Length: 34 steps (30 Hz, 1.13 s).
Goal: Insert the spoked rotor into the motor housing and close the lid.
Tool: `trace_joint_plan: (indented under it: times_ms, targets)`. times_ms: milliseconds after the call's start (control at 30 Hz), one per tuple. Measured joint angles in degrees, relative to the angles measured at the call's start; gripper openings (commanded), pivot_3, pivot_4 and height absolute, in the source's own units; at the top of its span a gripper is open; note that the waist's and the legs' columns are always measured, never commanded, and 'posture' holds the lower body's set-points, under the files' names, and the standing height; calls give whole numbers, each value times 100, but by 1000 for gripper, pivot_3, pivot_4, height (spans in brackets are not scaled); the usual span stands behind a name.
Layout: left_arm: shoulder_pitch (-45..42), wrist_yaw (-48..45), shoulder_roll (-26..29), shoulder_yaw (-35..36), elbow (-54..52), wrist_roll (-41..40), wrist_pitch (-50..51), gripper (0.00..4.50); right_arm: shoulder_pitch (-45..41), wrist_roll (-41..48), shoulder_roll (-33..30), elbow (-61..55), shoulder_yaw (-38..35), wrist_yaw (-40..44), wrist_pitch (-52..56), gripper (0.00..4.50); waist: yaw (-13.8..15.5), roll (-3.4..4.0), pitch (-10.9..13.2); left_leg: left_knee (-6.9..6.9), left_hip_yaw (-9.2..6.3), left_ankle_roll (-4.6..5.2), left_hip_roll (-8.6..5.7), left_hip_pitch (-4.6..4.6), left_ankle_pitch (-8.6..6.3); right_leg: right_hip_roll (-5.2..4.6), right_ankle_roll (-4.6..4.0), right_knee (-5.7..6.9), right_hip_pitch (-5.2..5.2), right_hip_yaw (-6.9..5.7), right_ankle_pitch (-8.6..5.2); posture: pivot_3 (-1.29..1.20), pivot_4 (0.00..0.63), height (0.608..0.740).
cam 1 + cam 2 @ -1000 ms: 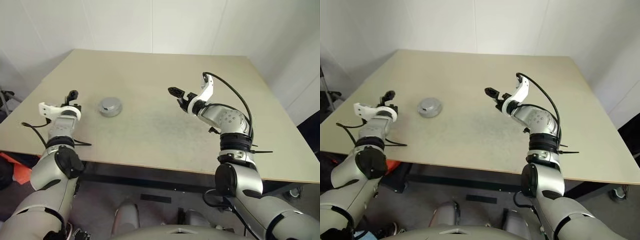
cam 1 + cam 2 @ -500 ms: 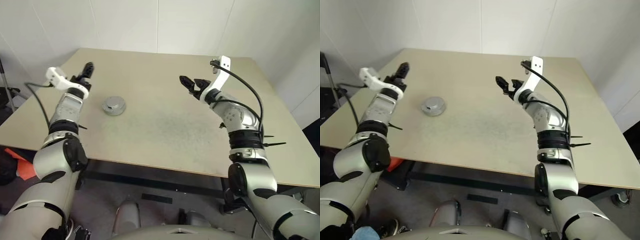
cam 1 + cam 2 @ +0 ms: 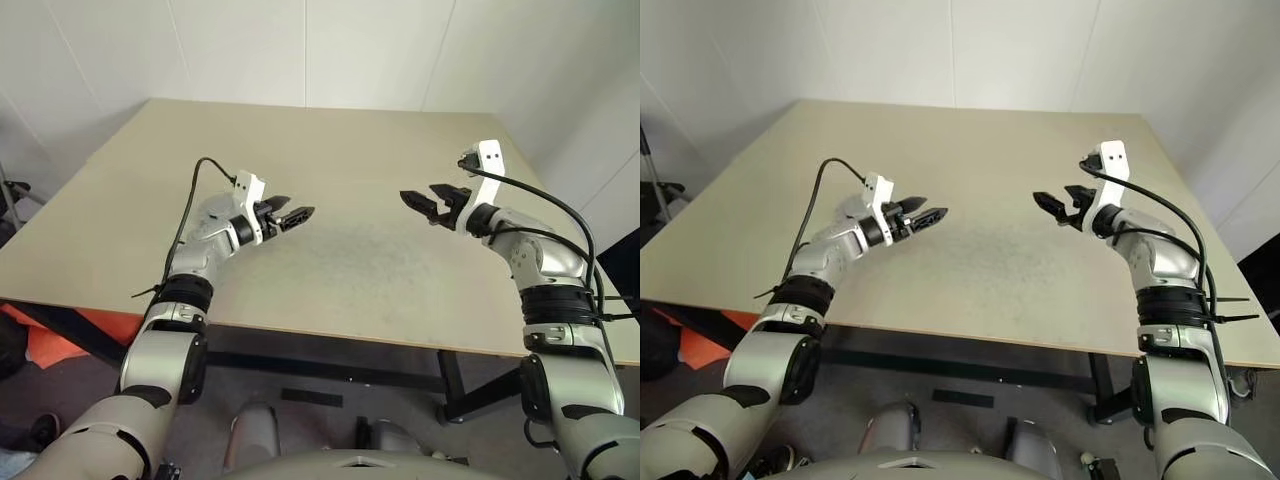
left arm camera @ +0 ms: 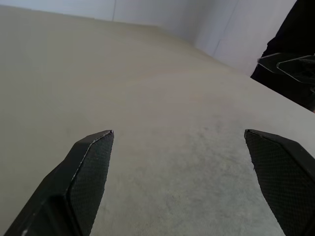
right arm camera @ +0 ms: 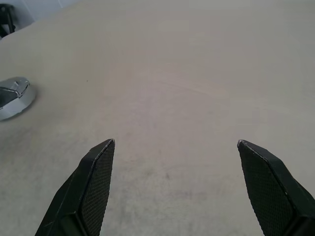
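My left gripper (image 3: pixel 297 212) hangs open over the middle left of the table, pointing level toward the right one. Across a wide gap, my right gripper (image 3: pixel 418 196) faces it, also open and empty. In the right wrist view a short round silver part (image 5: pixel 12 97) lies flat on the table, well beyond the open fingertips (image 5: pixel 101 157). I cannot tell whether it is the motor housing or its lid. My left forearm covers that spot in the eye views. The spoked rotor is out of view.
The beige table (image 3: pixel 350 140) stands against white walls, and its front edge runs just below both forearms. Something orange (image 3: pixel 60 340) lies on the floor under the table's left side. Black cables loop from both wrists.
My left arm has swung from the table's left edge toward the centre and rolled, now covering the silver part in the eye views. The right gripper has moved right and rolled too.
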Motion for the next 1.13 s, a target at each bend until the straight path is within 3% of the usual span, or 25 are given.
trace_joint_plan:
  times_ms: [1133]
  targets:
    - [283, -217, 76, -79, -389, 128, 130, 4493, 91, -325, 38, 49, 28, -9, -190, 4500, 1, 0, 0, 8, 14, 26, -2, 12, -16, -5, -2, -7, 10, 11, 1, 0, 0, 740]
